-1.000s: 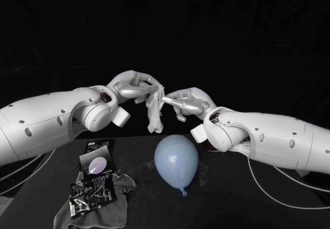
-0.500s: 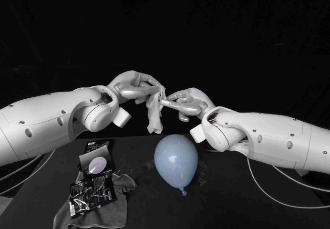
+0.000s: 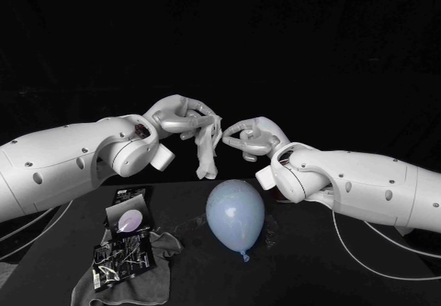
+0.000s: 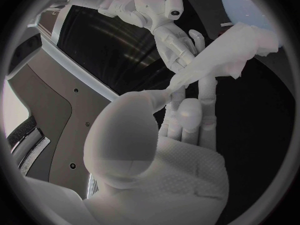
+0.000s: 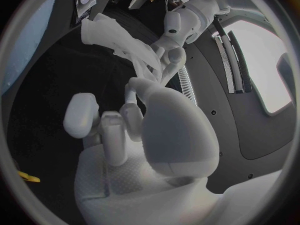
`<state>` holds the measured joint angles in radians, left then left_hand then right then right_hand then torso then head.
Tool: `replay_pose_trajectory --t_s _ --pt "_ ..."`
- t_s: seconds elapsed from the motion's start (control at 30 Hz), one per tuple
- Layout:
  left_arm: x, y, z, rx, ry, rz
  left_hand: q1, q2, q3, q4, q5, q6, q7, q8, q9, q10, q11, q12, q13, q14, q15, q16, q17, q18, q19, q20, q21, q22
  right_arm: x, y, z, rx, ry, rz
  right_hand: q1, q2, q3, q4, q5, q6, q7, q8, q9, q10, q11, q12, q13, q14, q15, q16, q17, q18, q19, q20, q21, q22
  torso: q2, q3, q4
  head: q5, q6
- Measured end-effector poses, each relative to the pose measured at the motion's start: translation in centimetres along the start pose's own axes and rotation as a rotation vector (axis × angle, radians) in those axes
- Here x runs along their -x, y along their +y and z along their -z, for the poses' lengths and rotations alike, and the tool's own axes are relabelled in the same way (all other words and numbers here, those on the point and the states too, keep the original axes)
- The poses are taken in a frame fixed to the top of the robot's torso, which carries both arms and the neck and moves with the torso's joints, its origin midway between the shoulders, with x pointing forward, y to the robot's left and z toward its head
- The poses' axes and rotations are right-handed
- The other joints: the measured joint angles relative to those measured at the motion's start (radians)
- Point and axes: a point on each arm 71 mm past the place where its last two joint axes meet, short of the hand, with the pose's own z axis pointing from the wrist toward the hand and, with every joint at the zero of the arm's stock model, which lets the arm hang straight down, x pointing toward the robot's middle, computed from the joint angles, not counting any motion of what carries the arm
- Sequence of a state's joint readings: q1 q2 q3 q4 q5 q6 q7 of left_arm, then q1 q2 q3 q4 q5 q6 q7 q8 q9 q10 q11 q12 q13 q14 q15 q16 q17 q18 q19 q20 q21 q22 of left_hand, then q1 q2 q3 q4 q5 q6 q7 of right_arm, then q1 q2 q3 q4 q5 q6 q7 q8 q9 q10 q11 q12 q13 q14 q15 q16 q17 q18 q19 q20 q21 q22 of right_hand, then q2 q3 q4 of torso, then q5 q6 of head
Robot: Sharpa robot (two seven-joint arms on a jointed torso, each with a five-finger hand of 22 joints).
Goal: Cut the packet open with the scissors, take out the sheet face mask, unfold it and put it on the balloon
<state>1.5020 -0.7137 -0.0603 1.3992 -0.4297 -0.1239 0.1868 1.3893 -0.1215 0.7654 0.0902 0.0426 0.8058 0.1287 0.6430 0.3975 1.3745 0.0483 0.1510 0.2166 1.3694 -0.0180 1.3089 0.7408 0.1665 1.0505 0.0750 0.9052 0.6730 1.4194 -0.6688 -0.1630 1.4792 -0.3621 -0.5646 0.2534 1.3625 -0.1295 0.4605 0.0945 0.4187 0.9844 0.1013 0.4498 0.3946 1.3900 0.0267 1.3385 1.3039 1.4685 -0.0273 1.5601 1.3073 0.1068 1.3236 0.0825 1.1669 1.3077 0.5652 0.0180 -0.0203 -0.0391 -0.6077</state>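
Sheet mask [image 3: 207, 153] (folded) in left hand [image 3: 179, 115]

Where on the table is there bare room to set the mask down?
Bare table lies on the robot's right of the balloon, toward the front edge. Left of the balloon is crowded: packets and a grey cloth.

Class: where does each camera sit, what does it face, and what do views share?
Head view: on the head, looking down at the black table; both arms show.
Left wrist view: behind the left hand, facing the white sheet mask it pinches.
Right wrist view: behind the right hand, facing the left hand.
All share the mask.
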Motion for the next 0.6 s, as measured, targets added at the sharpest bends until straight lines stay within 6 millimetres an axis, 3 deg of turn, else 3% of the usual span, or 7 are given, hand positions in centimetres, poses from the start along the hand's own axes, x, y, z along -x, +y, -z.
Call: replay_pose_trajectory --t_s 0.13,0.3,0.5,0.6 --pt "0.02 0.02 0.02 0.001 0.0 -0.002 -0.003 -0.003 0.003 -0.008 -0.001 0.0 0.0 -0.002 0.0 0.0 0.0 0.0 0.001 0.0 0.0 0.0 0.0 0.002 0.0 0.0 0.0 0.001 0.2 -0.09 0.04 -0.006 -0.009 0.004 -0.045 -0.017 0.085 -0.038 0.061 -0.02 0.007 0.026 0.012 0.0 0.0 -0.005 0.004 0.0 0.0 -0.001 0.0 0.0 0.0 0.0 0.001 0.0 0.0 0.0 -0.0003 0.0 0.0" --pt "0.0 0.02 0.03 0.001 0.001 -0.003 -0.004 -0.004 0.003 -0.008 -0.001 0.0 0.0 -0.002 0.0 0.0 0.0 0.0 0.003 0.0 0.0 0.0 0.001 0.007 0.0 0.0 0.0 0.001 0.21 -0.11 0.06 -0.01 -0.011 0.004 -0.073 -0.014 0.116 -0.056 0.069 -0.029 0.012 0.033 0.014 0.0 0.0 -0.012 0.005 0.0 0.0 -0.002 0.001 0.0 -0.004 0.004 0.004 0.0 0.0 0.0002 -0.0004 0.0 0.0" --pt "0.03 0.04 0.03 0.002 0.001 -0.006 -0.005 -0.005 0.003 -0.008 0.002 0.0 0.0 -0.003 0.0 0.0 0.0 0.0 0.003 0.0 0.001 0.0 0.001 0.007 0.0 0.0 0.0 0.001 0.12 0.0 0.5 -0.012 0.001 -0.002 -0.157 -0.043 0.084 -0.036 0.041 -0.052 0.016 0.033 0.009 -0.011 0.011 -0.021 0.005 -0.001 0.007 -0.005 0.001 0.0 -0.022 0.011 -0.008 0.0 0.0 0.0003 -0.0004 -0.001 0.001" --pt "0.05 0.06 0.05 0.003 0.001 -0.008 -0.005 -0.005 0.003 -0.008 0.002 0.007 0.0 -0.008 0.0 0.0 0.0 0.0 0.004 -0.001 0.0 0.0 0.002 0.007 0.0 0.0 0.004 0.002 0.3 0.01 0.97 -0.015 0.008 -0.003 -0.211 -0.063 0.039 -0.011 -0.03 -0.058 0.022 0.013 -0.007 -0.002 0.02 0.004 0.005 -0.004 0.011 0.001 0.001 0.0 -0.02 0.014 -0.001 0.0 0.0 0.0003 -0.0004 0.001 0.001"
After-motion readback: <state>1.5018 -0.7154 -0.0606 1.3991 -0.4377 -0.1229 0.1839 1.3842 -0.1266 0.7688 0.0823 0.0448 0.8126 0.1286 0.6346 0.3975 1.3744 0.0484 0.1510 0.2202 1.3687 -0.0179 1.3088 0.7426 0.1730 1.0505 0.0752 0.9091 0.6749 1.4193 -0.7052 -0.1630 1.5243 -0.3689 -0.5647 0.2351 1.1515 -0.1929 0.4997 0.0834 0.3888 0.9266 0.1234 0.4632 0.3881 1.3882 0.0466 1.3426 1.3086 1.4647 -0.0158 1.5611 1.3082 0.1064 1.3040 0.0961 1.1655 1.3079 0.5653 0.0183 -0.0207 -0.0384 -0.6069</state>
